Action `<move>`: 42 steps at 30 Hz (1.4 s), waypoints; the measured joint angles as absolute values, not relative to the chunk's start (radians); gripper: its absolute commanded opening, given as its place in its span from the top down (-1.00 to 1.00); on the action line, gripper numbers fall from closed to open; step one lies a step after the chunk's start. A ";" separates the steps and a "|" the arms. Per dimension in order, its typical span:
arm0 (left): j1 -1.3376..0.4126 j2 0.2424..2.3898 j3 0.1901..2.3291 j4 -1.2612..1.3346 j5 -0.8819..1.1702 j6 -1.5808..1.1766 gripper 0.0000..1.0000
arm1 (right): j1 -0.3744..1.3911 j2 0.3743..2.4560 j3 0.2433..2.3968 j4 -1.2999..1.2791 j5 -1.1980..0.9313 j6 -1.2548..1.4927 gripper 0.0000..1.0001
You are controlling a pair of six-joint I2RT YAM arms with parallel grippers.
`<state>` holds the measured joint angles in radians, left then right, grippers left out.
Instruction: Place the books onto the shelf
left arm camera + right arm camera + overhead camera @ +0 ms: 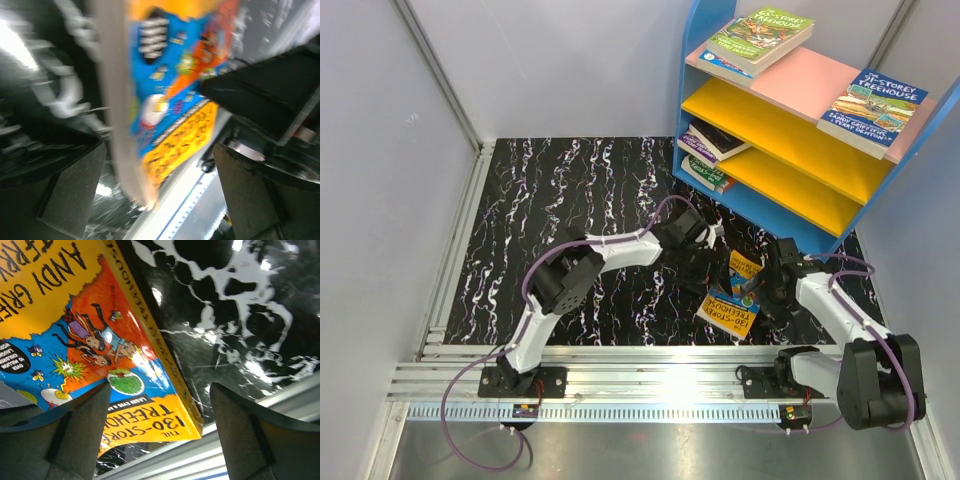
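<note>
Pickup step: the last loose book (732,303) sits on the worktop (570,200), between the two claws. The left claw (157,150) stands apart astride its edge. The right claw (160,387) is apart too, book by its left finger. Next, I judge: clamp it and lift to the shelf (790,125) beyond.

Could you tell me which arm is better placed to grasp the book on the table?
Probably the left: the book sits edge-on between the open fingers of the left gripper, while the right gripper faces its flat cover, mostly over the book's end.
</note>
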<state>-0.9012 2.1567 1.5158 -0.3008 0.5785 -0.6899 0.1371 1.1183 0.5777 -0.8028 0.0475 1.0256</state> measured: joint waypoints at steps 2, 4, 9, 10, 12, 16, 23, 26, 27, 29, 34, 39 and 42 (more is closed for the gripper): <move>-0.915 2.164 1.494 -0.233 0.625 -0.718 -0.98 | 0.137 1.153 0.577 -0.770 0.031 1.026 -0.50; -0.918 2.164 1.460 -0.176 0.670 -0.750 -0.98 | 0.136 1.184 0.582 -0.734 0.011 1.019 -0.27; -0.881 2.162 1.378 -0.024 0.756 -0.834 -0.97 | 0.132 1.235 0.605 -0.725 -0.013 0.973 0.61; -0.875 2.161 1.360 0.012 0.768 -0.853 -0.97 | 0.133 1.242 0.609 -0.723 -0.021 0.962 0.78; -0.864 2.155 1.311 0.109 0.786 -0.904 -0.97 | 0.137 1.243 0.617 -0.721 -0.044 0.945 1.00; -0.865 2.155 1.223 0.314 0.816 -1.022 -0.97 | 0.152 1.233 0.617 -0.691 -0.078 0.952 1.00; -0.919 2.162 1.116 0.573 0.887 -1.243 -0.49 | 0.168 1.093 0.676 -0.698 -0.111 1.003 1.00; -0.934 2.162 1.093 0.661 0.906 -1.301 -0.20 | 0.169 1.047 0.775 -0.724 -0.119 1.003 1.00; -0.934 2.161 1.085 0.680 0.908 -1.312 -0.10 | 0.169 1.035 0.805 -0.736 -0.119 1.002 1.00; -0.926 2.157 1.071 0.694 0.907 -1.320 0.07 | 0.169 1.007 0.855 -0.768 -0.118 0.998 1.00; -0.908 2.144 1.060 0.678 0.894 -1.316 0.78 | 0.169 0.939 0.916 -0.861 -0.115 0.983 1.00; -0.903 2.144 1.089 0.618 0.874 -1.304 1.00 | 0.169 0.909 0.918 -0.932 -0.117 0.970 1.00; -0.903 2.144 1.091 0.622 0.867 -1.311 1.00 | 0.169 0.895 0.918 -0.953 -0.125 0.962 0.95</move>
